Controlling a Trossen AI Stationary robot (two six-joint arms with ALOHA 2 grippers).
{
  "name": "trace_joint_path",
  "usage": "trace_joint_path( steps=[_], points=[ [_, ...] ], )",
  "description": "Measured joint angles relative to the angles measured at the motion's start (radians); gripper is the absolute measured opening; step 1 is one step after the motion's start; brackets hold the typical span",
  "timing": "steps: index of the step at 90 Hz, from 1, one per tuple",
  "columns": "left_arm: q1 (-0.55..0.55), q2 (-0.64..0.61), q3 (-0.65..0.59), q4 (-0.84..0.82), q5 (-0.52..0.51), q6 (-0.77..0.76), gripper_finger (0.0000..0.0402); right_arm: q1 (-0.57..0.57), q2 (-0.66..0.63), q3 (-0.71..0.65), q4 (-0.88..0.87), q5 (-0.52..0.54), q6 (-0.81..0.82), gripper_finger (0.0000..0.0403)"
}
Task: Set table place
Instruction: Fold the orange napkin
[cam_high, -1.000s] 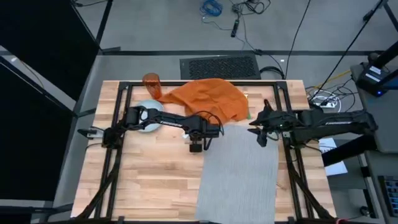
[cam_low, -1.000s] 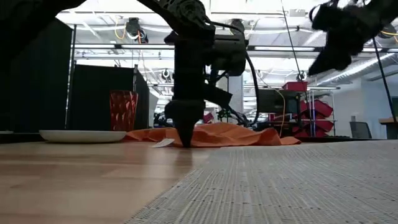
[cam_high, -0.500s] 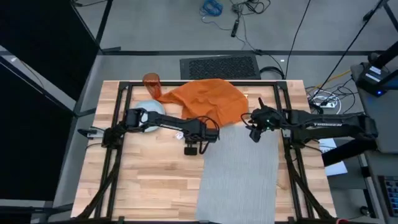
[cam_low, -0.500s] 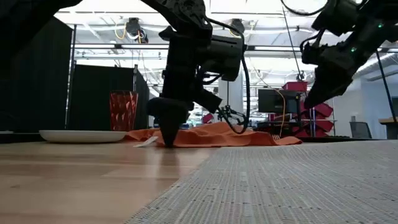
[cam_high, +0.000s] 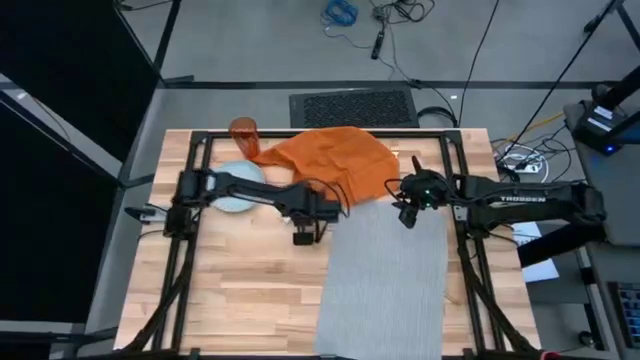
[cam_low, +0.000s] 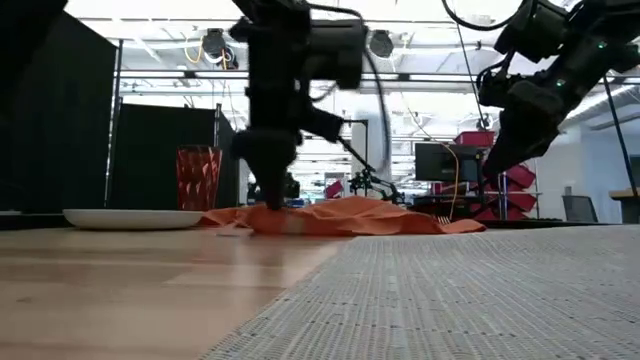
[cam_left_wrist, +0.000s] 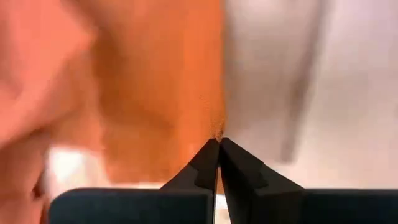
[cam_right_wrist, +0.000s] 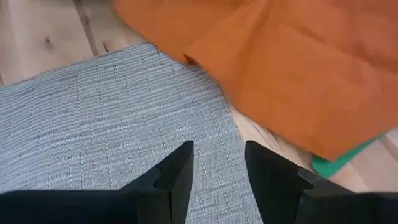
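Observation:
The orange napkin (cam_high: 335, 160) lies crumpled at the far middle of the table (cam_high: 240, 290), its near edge over the far edge of the grey placemat (cam_high: 385, 280). A green cutlery handle (cam_right_wrist: 345, 160) sticks out from under the napkin. The pale-blue plate (cam_high: 236, 204) and the orange tumbler (cam_high: 243, 133) stand at the far left. My left gripper (cam_high: 305, 232) is shut, pointing down, with its tips (cam_left_wrist: 217, 142) at the napkin's edge (cam_left_wrist: 214, 127). My right gripper (cam_right_wrist: 217, 149) hangs open over the placemat's far edge, beside the napkin (cam_right_wrist: 292, 62). My left gripper's shut fingertips stand right at the napkin's edge (cam_left_wrist: 214, 127), coming from above. The left wrist view is blurred, and I cannot tell whether they touch the cloth.
A black metal frame (cam_high: 195, 250) runs along the table's left, far and right sides. The left arm lies across the plate. Bare wood shows left of the placemat toward the near edge. Cables and a floor grille lie beyond the far edge.
My left gripper has gone toward the table's left edge and a little toward the far edge, staying shut, from beside the placemat's corner to the napkin's edge. My right gripper has come down and toward the left, to the placemat's far edge. The napkin keeps its shape.

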Motion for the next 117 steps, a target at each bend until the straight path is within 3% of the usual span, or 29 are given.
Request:
trace_joint_path(
  steps=[15,46,91,117],
  points=[
    [0.017,-0.097,-0.136,0.104,0.036,-0.010,0.0000,-0.011,0.000,0.000,0.015,0.001,-0.009,0.0132],
    [0.018,-0.104,-0.260,0.119,0.044,-0.032,0.0000,-0.074,0.070,0.000,-0.021,-0.003,-0.010,0.0132],
    [0.017,-0.105,-0.278,0.096,0.054,-0.027,0.0000,-0.144,0.296,0.000,0.129,-0.075,-0.080,0.0132],
    [0.000,-0.147,-0.278,0.093,0.055,-0.028,0.0000,-0.226,0.351,0.000,0.181,-0.109,-0.108,0.0132]
  ],
)
